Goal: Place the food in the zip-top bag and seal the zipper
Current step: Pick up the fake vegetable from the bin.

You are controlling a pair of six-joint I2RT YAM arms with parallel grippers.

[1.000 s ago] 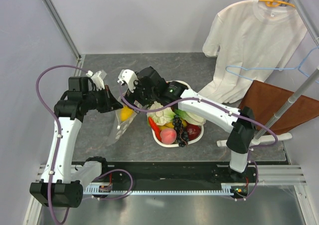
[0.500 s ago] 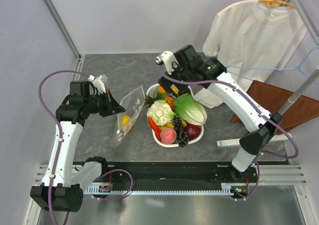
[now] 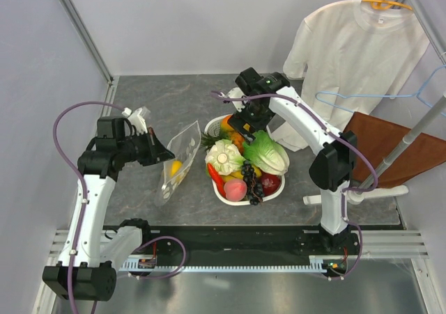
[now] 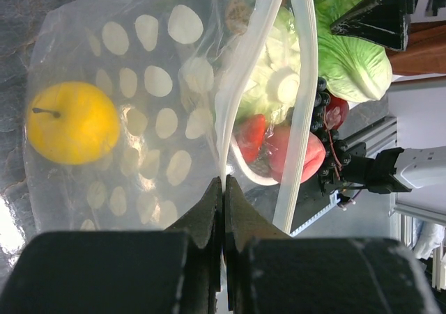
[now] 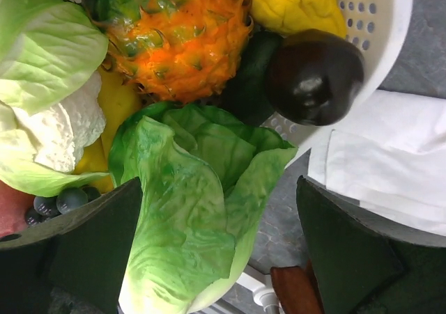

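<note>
The wide-open right hand (image 5: 219, 248) should span the likely light, slick green plastic lettuce (image 5: 188, 202) mid-body; the left hand (image 4: 223, 189) pinches the floppy clear dotted bag (image 4: 139, 126).

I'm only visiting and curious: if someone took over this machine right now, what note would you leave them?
Left gripper: shut on the mouth edge of the zip-top bag, with the mouth gaping open.
Right gripper: open, empty, hovering over the green lettuce in the white basket.
Done: one yellow fruit is in the bag.
Left: lettuce, pineapple, peach, red fruit and the other basket food go in; then press the zipper shut.
</note>
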